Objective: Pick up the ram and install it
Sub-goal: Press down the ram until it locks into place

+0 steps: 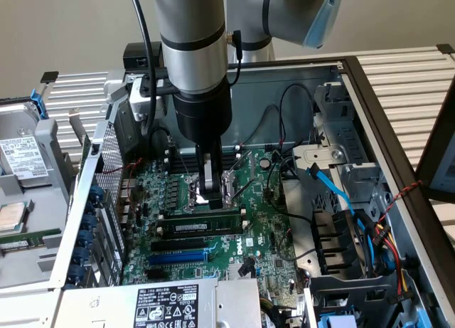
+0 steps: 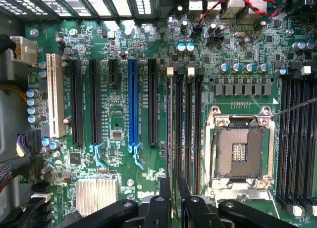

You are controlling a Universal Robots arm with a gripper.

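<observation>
The ram, a long green stick with black chips and a small white label, stands on edge in a slot of the motherboard, directly below the gripper; in the wrist view it appears edge-on as a thin strip running lengthwise along one of the black memory slots, between the blue slot and the open CPU socket; the two black fingers bracket the near end of the stick with a narrow gap between them, clamped on its thin edge or just beside it, contact not being certain; the arm descends vertically into the open computer case; further black expansion slots and a white slot lie beyond the blue one; a finned silver heatsink sits near the gripper base; blue cables and red-black wires run along the exterior view's right side of the case.
</observation>
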